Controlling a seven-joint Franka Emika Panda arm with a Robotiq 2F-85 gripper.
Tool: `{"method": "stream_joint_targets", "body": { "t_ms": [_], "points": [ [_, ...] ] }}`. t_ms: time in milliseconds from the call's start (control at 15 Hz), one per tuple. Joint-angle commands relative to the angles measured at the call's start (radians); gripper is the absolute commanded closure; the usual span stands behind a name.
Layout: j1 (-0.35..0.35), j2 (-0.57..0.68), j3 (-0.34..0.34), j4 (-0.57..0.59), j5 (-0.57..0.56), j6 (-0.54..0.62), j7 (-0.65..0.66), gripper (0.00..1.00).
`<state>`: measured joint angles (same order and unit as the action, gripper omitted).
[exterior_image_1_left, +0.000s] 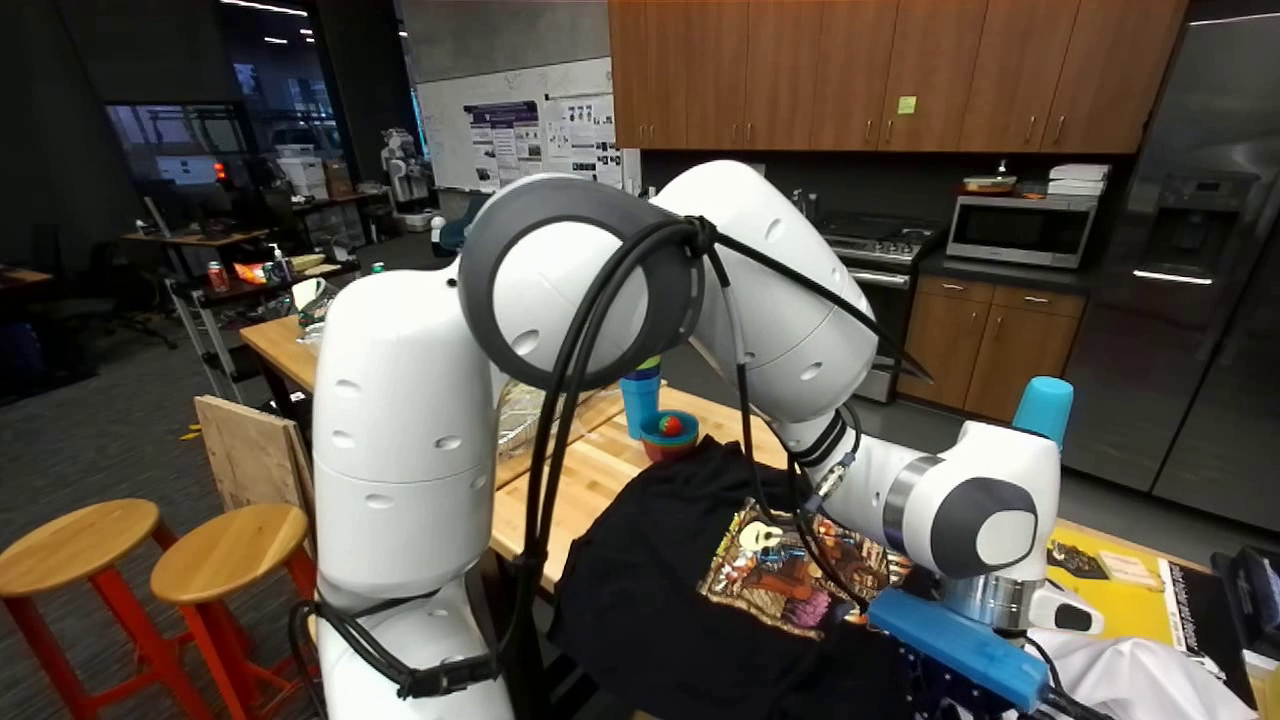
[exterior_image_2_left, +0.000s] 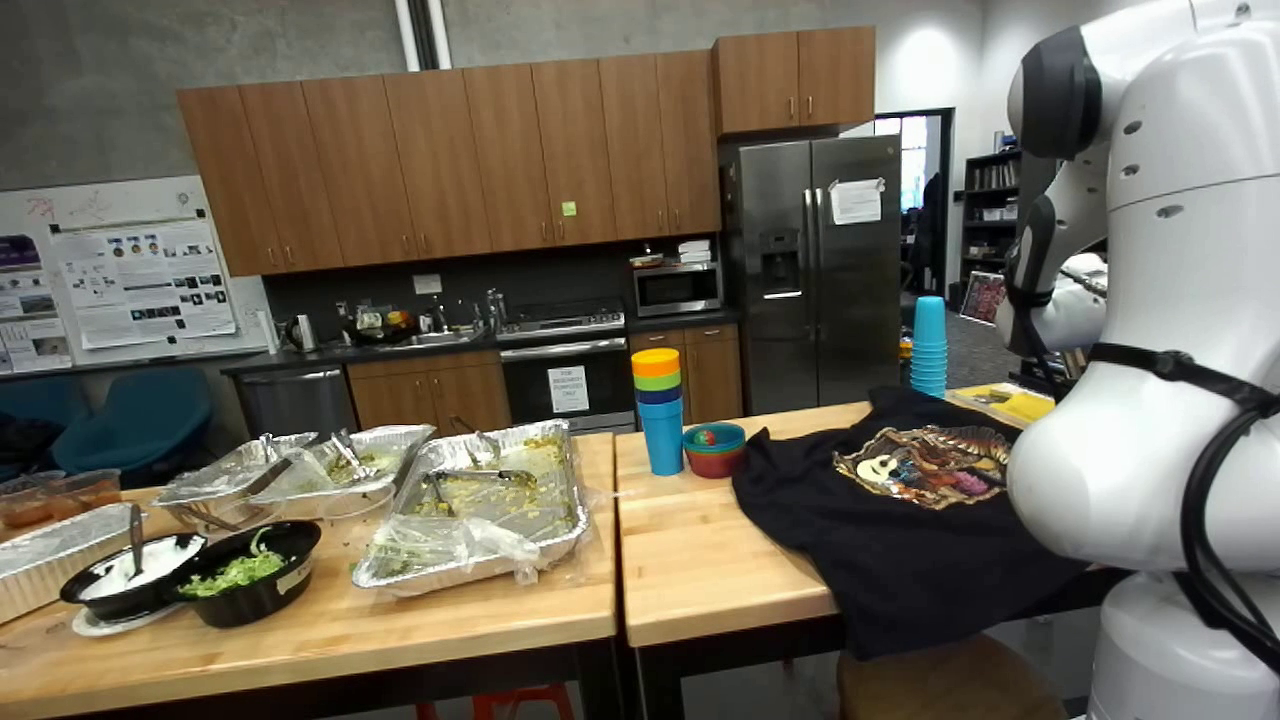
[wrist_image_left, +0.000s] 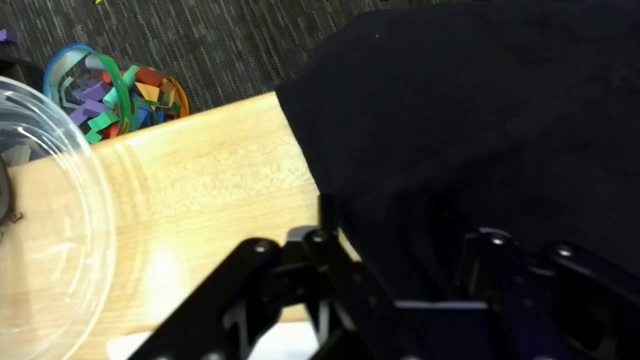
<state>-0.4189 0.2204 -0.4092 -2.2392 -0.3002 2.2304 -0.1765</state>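
The gripper (wrist_image_left: 397, 227) is positioned at the edge of the shirt (wrist_image_left: 450, 115) — jaws parted — and near the shirt a tub (wrist_image_left: 65, 215), bowls (exterior_image_2_left: 714, 456) and cups (exterior_image_2_left: 661, 430) are seen.

Foil tray (exterior_image_2_left: 440, 584) near black bowl (exterior_image_2_left: 245, 602); orange-topped cup stack (exterior_image_2_left: 661, 420) beside nested bowls (exterior_image_2_left: 716, 461); microwave (exterior_image_2_left: 678, 290) near fridge (exterior_image_2_left: 795, 350).

Wooden table (exterior_image_2_left: 710, 590) bearing a printed black garment (exterior_image_2_left: 850, 535) draped over its edge, multicoloured stacked cups (exterior_image_2_left: 661, 420), and nested bowls (exterior_image_2_left: 715, 462).
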Motion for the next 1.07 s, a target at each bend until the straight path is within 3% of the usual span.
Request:
{"method": "stream_joint_targets", "body": {
  "t_ms": [0, 200, 467, 1000],
  "points": [
    [-0.018, 0.043, 0.005, 0.056, 0.039, -0.055, -0.042, 0.79],
    [-0.025, 0.065, 0.007, 0.084, 0.062, -0.090, -0.049, 0.99],
    [-0.026, 0.068, 0.008, 0.102, 0.074, -0.123, -0.050, 1.00],
    [-0.026, -0.054, 0.008, 0.075, 0.083, -0.221, -0.114, 1.00]
  ]
}}
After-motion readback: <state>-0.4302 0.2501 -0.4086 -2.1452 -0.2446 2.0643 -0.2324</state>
